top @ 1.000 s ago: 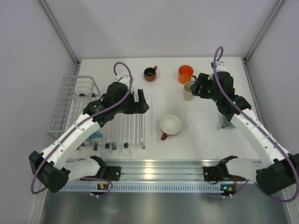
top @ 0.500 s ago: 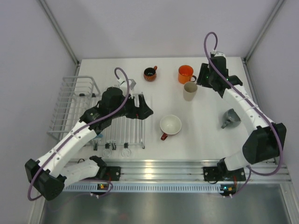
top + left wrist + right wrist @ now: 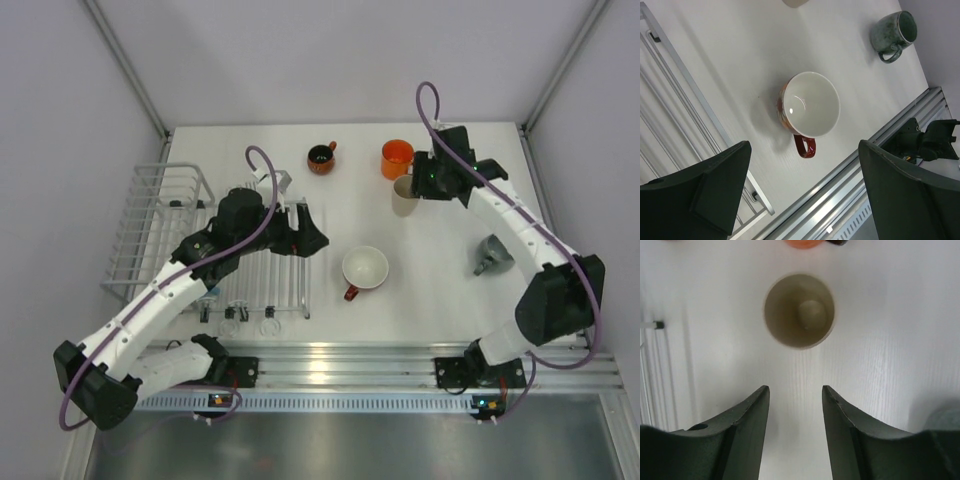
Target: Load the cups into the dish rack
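Cups [image 3: 397,158] of glossy ceramic are scattered over the upper and middle part of the matte white table [image 3: 430,300]. The cylindrical cream cup [image 3: 799,310] is seen just beyond the right pincer [image 3: 794,388], parted and empty. The left pincer [image 3: 310,238] is spread wide, empty, at the right edge of the white wire dish rack [image 3: 130,230]

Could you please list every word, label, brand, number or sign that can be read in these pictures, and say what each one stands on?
None: no readable text shows in any view.
The wide red cup, cream-beige cup, grey-blue cup, orange cup and small dark red cup show no print on their visible sides.
The dish rack shows no label.
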Motion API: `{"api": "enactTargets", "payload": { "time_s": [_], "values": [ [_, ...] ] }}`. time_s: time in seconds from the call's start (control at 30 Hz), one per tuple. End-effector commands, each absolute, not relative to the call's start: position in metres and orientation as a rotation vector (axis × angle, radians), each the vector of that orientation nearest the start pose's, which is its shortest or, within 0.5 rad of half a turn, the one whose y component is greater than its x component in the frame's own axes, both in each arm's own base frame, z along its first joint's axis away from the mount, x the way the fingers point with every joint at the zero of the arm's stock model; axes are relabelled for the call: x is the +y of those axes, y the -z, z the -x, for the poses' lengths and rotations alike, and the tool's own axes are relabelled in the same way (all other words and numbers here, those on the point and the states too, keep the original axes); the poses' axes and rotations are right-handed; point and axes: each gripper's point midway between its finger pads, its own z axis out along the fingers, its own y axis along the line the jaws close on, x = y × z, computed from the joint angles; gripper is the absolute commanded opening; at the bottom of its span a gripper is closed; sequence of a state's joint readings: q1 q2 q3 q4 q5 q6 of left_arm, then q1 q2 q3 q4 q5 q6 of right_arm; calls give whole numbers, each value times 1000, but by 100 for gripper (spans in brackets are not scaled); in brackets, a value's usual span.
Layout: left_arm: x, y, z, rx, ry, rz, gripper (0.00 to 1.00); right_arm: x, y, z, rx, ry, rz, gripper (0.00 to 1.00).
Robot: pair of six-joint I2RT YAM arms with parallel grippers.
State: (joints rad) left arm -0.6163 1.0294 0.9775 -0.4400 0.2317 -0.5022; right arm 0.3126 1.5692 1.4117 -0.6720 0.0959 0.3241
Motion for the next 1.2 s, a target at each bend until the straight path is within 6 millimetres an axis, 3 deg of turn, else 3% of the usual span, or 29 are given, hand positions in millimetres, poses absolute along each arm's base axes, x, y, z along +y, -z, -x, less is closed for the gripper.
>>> {"api": "enactTargets", "payload": {
  "time_s": [0.0,0.2,0.5,0.9,1.17],
  "values": [
    [-236,-255,-240,2088,896,-261,94,149,-209,-344,2374,-332,64,48],
    [-237,-255,-244,2135,879,-235,93,184,-170,-293,2496,-451,14,56],
    [-231,-247,-238,2186,882,-136,92,205,-136,-257,2574,-443,-36,53],
    [-229,-257,-225,2172,946,-103,91,211,-90,-237,2648,-406,-32,49],
    [-231,-251,-220,2203,982,-75,89,225,-80,-245,2624,-456,-26,41]
  ]
}}
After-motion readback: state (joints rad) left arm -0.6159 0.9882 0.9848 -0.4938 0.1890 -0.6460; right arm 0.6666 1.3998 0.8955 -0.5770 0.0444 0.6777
